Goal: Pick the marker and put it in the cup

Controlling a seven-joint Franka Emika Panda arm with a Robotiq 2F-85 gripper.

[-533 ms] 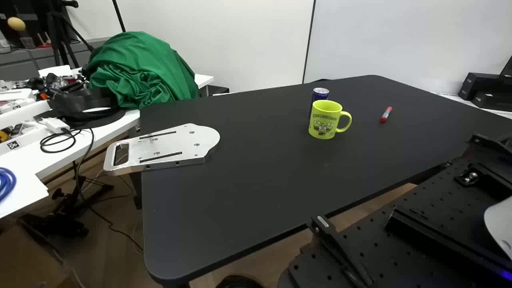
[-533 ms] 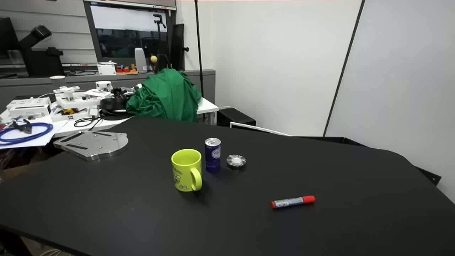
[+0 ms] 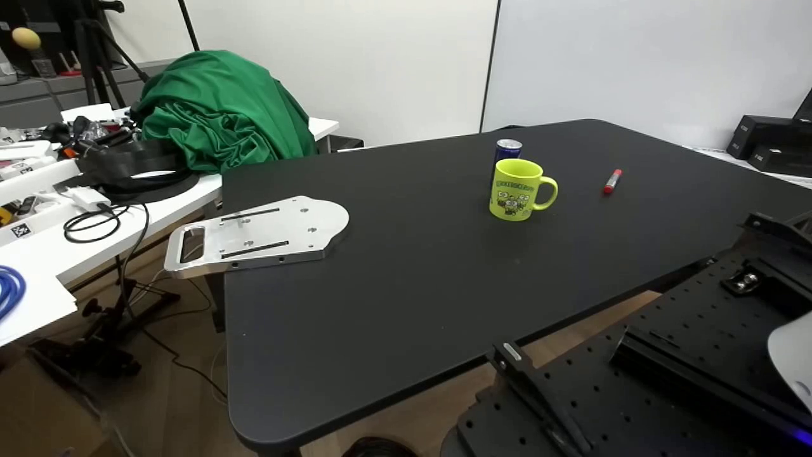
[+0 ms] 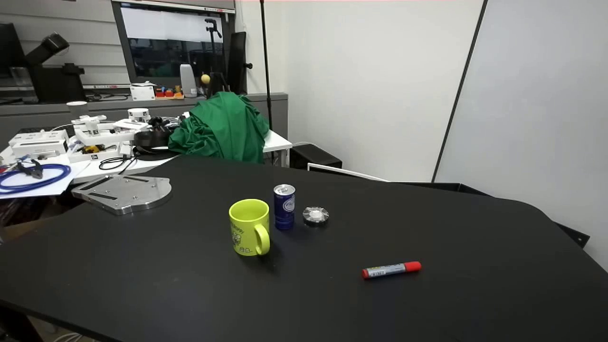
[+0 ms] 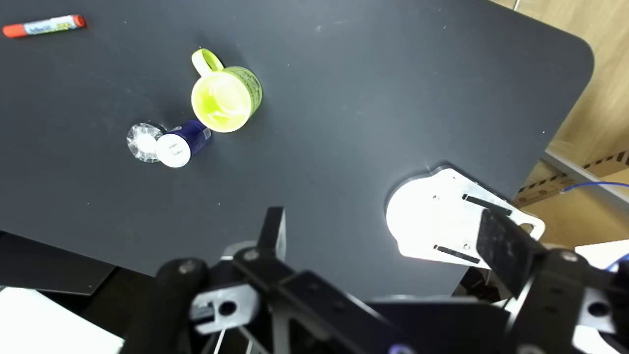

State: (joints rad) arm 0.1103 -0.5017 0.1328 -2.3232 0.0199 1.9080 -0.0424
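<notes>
Nothing on the bench [image 4: 166, 285] has moved that I can see since half a second ago. Closest to the wrist camera is the black pincer [image 5: 383, 221], unclenched, with its two fingers [image 5: 503, 246] spread wide apart. Next, in an exterior view, comes the red marker [image 4: 391, 270], lying on its side on the bench, with red ends and a gray middle. A bit farther back, well apart from the marker, stands the bright yellow-green mug [image 4: 247, 228], upright, its handle turned toward that camera and small dark pictures on its side. Just behind it stands a small blue can [image 4: 284, 209] with a silver top. Near the can is a little round shiny disc [image 4: 316, 216] with a white middle; I can't tell what it is. Farther off lies a silver metal plate [image 4: 130, 191] with slots, one end poking out past the bench edge. Last comes a heap of green cloth [image 4: 228, 126] on a white desk [image 4: 277, 141].
</notes>
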